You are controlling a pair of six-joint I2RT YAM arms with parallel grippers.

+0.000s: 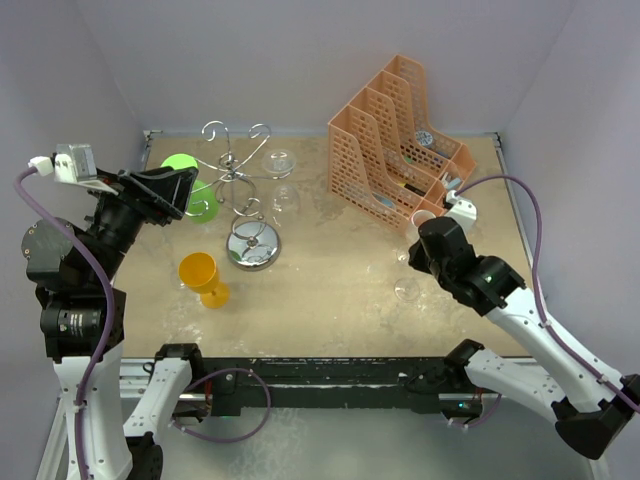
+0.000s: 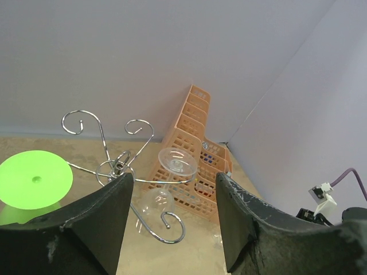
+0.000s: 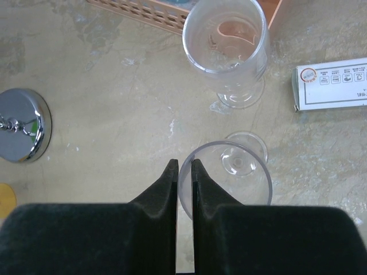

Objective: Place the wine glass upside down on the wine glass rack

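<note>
Now right gripper [image 3: 183, 167] pinches wine glass [image 3: 231, 167] rim; left gripper [image 2: 172, 182] spread.

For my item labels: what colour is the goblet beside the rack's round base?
The goblet is orange-yellow, best seen in the top external view.

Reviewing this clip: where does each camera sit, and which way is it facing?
Top external: above and behind the arm bases, looking down on the table; both arms, left gripper and right gripper show.
Left wrist: on the raised left arm, looking roughly level past the wine glass rack toward the orange file organiser; its open fingers frame the view.
Right wrist: looking straight down at the table; its fingers pinch the wine glass rim.
Shared: the rack's round base shows in top and right wrist views.
</note>
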